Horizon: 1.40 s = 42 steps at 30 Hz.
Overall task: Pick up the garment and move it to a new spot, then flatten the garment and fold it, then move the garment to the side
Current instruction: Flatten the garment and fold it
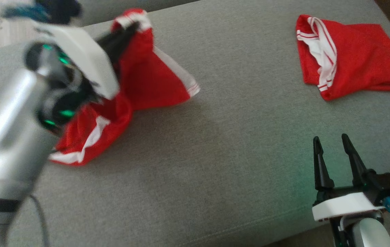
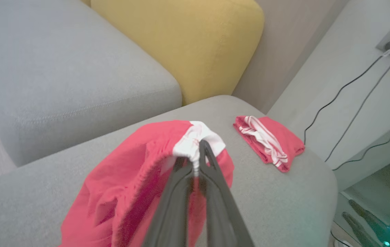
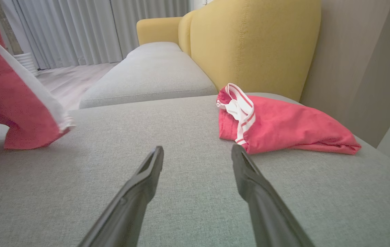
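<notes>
The left gripper [image 2: 197,152] was pinched shut on the white band of the red garment [image 2: 129,171]. The garment hung bunched from it at the left of the grey sofa cushion [image 1: 232,154], its lower folds seemingly resting on the coarse weave. The right gripper [image 1: 330,139] stood wide and empty. I judged only the pick-up begun; moving, flattening and folding all remained. The cloth looked thin, limp and white-trimmed. A second red garment [image 1: 356,55] lay folded well apart, far right.
</notes>
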{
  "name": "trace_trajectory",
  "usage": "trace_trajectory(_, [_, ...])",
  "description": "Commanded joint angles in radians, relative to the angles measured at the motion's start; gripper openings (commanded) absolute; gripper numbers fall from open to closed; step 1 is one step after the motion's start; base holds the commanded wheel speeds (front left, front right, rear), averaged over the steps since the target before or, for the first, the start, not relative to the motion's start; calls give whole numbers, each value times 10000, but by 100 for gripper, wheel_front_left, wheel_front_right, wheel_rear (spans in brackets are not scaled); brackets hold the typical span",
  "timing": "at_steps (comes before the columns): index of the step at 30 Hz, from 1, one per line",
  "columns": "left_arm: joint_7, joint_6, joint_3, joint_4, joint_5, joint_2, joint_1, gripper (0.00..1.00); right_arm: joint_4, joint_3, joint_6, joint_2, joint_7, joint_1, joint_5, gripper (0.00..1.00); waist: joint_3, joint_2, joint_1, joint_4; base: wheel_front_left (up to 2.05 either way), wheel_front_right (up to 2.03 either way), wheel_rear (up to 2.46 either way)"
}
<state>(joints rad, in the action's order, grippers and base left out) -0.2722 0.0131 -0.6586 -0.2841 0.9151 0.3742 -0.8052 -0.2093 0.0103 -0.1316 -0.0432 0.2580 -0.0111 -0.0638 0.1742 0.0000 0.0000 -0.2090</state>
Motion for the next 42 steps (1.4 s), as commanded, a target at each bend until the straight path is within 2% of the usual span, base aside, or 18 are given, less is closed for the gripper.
trace_trajectory(1, [-774,-192,693,909,537,810,-716,0,284,-266,9,-70,38,-251,-103,100,-113,0,0,-180,0,0,0])
trace_trajectory(3, [-1537,-203,1081,1485,1111,1343,-969,0,274,-303,9,-70,38,-234,-148,100,-183,0,0,-289,0,0,0])
trace_trajectory(6, [-2211,-23,1390,1829,1171,2092,-1449,0,249,-413,9,-70,38,-248,-181,100,-207,0,0,-462,0,0,0])
trace_trajectory(9, [-2211,124,1569,1649,903,2345,-1961,0,230,-550,9,-70,38,-311,-215,100,-200,0,0,-674,0,0,0])
trace_trajectory(11, [-1909,102,1638,1344,725,2222,-2286,0,218,-642,9,-70,38,-371,-226,100,-177,0,0,-841,0,0,0])
trace_trajectory(12, [-1479,-176,1620,970,553,1983,-2644,0,223,-717,9,-70,38,-445,-236,100,-128,0,0,-1018,0,0,0])
trace_trajectory(17, [-413,-963,1333,172,290,1147,-3304,0,275,-852,9,-70,38,-670,-310,100,100,0,0,-1417,0,0,0])
trace_trajectory(19, [-141,-1203,1140,60,456,795,-3311,0,287,-835,9,-70,38,-740,-358,100,172,0,0,-1523,0,0,0])
trace_trajectory(22, [26,-1348,747,140,524,589,-3170,0,301,-774,9,-70,38,-767,-402,100,226,0,0,-1563,0,0,0])
trace_trajectory(27, [406,-1430,-741,1049,643,500,-2181,0,334,-539,9,-70,38,-703,-404,100,295,0,0,-1385,0,0,0])
trace_trajectory(32, [1053,-1435,-2210,2026,694,1180,-304,0,396,-266,9,-70,38,-599,-329,100,226,0,0,-945,0,0,0])
trace_trajectory(36, [1845,-1346,-2663,2255,767,1631,1570,0,482,41,9,-70,38,-421,-181,100,105,0,0,-465,0,0,0])
trace_trajectory(38, [2264,-1105,-2803,2295,658,1793,2360,0,522,206,9,-70,38,-309,-98,100,29,0,0,-183,0,0,0])
trace_trajectory(42, [3051,-715,-2939,2366,770,1772,3691,0,593,447,9,-70,38,-166,76,100,-35,0,0,365,0,0,0])
